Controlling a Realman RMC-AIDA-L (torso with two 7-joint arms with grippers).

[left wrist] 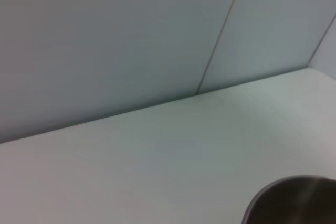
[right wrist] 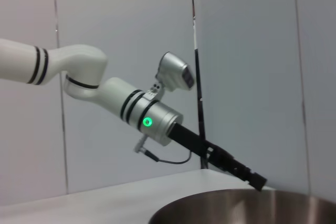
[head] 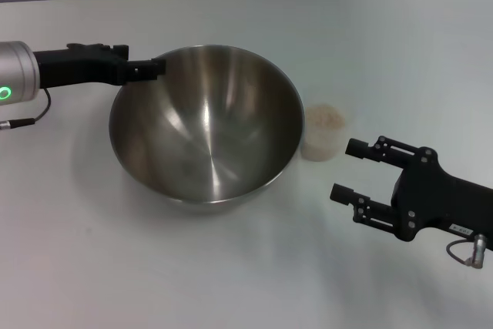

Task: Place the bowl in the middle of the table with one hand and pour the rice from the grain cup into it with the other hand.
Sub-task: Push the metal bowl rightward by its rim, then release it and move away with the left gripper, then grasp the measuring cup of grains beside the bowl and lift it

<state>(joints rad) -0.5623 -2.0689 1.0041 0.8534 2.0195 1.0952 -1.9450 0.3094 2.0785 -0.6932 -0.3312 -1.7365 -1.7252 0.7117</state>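
Head view, bowl [head: 206, 125]: steel, upright, about mid-tabletop [head: 92, 267], nothing inside yet.
Head view, left tool [head: 146, 69]: at the bowl's rim on the far-left side, tips touching or pinching it; clenched or merely resting, cannot tell.
Head view, cup [head: 323, 132]: clear, filled with rice [head: 324, 117], standing just beside the bowl on the side toward the right edge.
Head view, right tool [head: 358, 171]: released, fingers spread wide, near the cup on its near-right side, not touching.
Left wrist view, bowl [left wrist: 294, 201]: only a dark arc of rim against bare tabletop; own fingers unseen.
Right wrist view, left tool [right wrist: 252, 177]: tip down at the bowl's [right wrist: 247, 208] far rim.
Step in hand: likely reaching for the cup.
Advice: straddle the cup squarely at mid-height, close gently, lift level, tip only once over the bowl.
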